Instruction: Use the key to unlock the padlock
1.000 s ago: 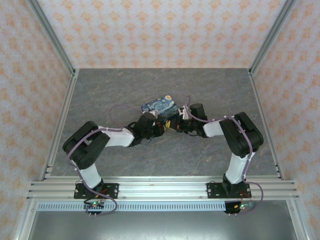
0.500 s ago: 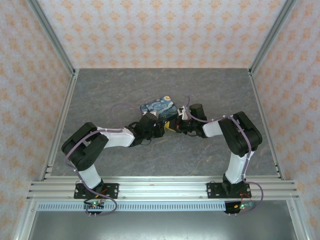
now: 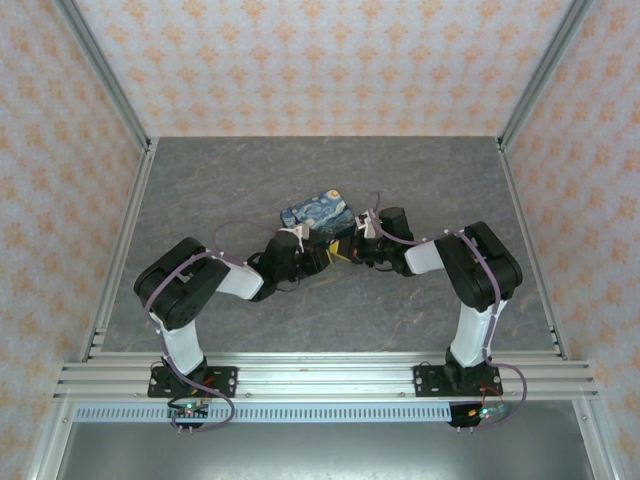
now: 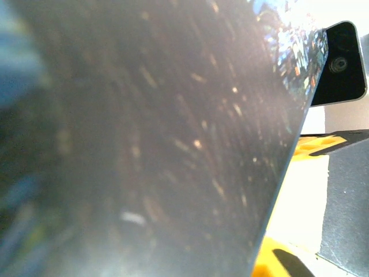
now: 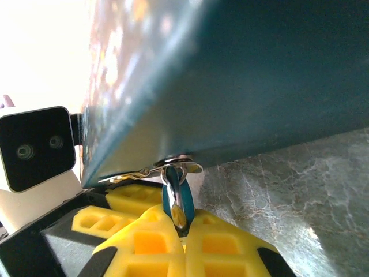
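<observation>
Right gripper [image 5: 180,224] clamped on the padlock [image 5: 171,199]
Yellow pads [image 5: 144,242] pinch its blue body by the box [image 5: 259,75]; left gripper [image 3: 324,257]: cannot tell its gap.

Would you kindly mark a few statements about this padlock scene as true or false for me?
1. The right tool is clamped on the blue padlock. True.
2. The padlock lies loose on the table, well clear of the box. False: it is hooked to a metal hasp at the box's lower edge.
3. The box carries a starry-night print on top. True.
4. The left tool sits at the far edge of the table. False: it is beside the box near the middle, close to the right tool.
</observation>
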